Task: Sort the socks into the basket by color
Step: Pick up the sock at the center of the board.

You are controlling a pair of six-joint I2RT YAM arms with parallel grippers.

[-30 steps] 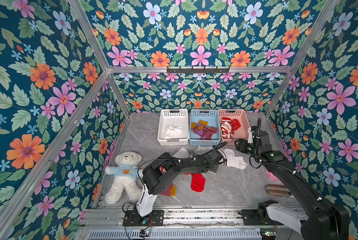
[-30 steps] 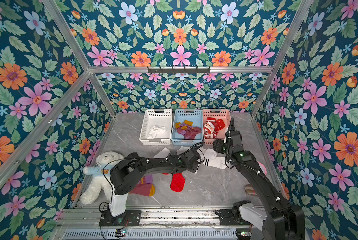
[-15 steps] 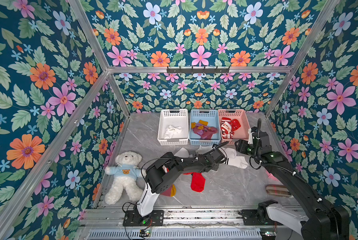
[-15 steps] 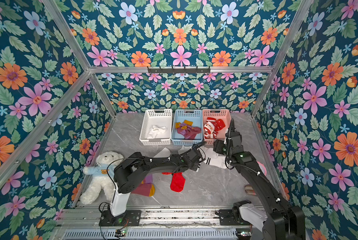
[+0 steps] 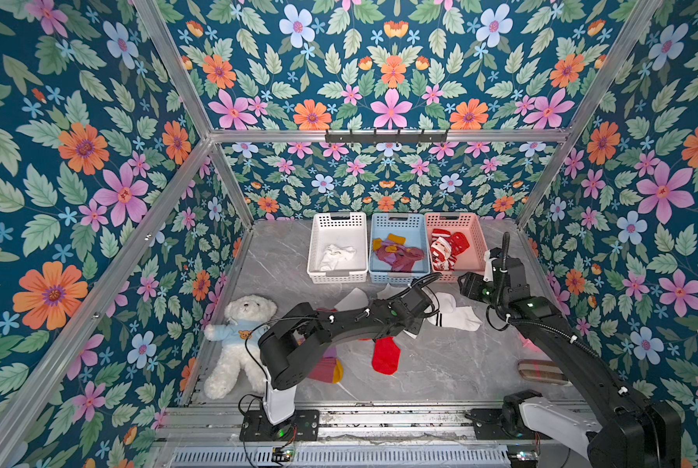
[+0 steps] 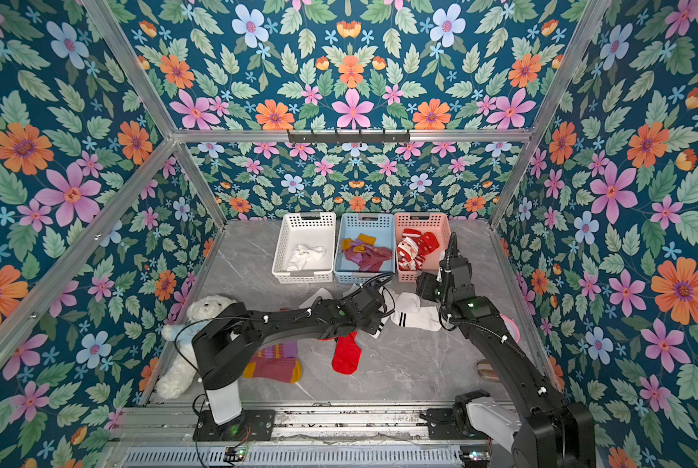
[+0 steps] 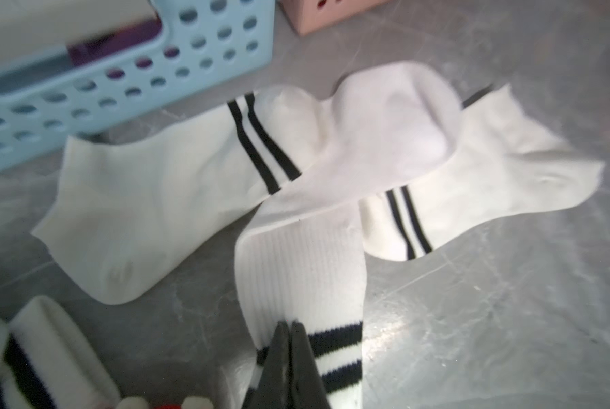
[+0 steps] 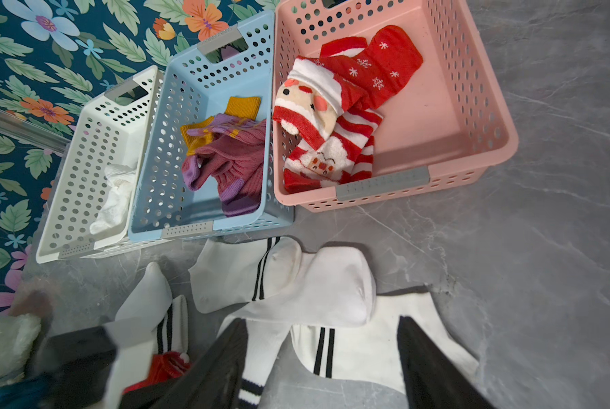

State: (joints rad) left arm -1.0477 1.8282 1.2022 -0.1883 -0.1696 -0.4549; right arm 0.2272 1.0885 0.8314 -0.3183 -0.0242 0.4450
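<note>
Several white socks (image 7: 385, 134) with two black stripes lie overlapped on the grey table in front of the baskets. My left gripper (image 7: 291, 331) is shut on the striped cuff of a ribbed white sock (image 7: 303, 265); in both top views its fingers are hidden under the wrist (image 5: 414, 308). Above the same pile, my right gripper (image 8: 323, 320) hangs open with nothing between its fingers. A red sock (image 5: 386, 354) and a maroon sock (image 5: 327, 368) with a mustard toe lie nearer the front. The white basket (image 5: 339, 216), blue basket (image 5: 398, 219) and pink basket (image 5: 452, 216) hold white, maroon and red socks.
A white teddy bear (image 5: 238, 336) in a blue shirt lies by the left wall. A flat beige plaid item (image 5: 540, 370) rests near the right wall. Floral walls enclose three sides, and a metal rail (image 5: 379, 417) runs along the front.
My left gripper's jaws have closed onto the white sock's cuff, and the left arm has shifted slightly. The right arm has stayed put, still open.
</note>
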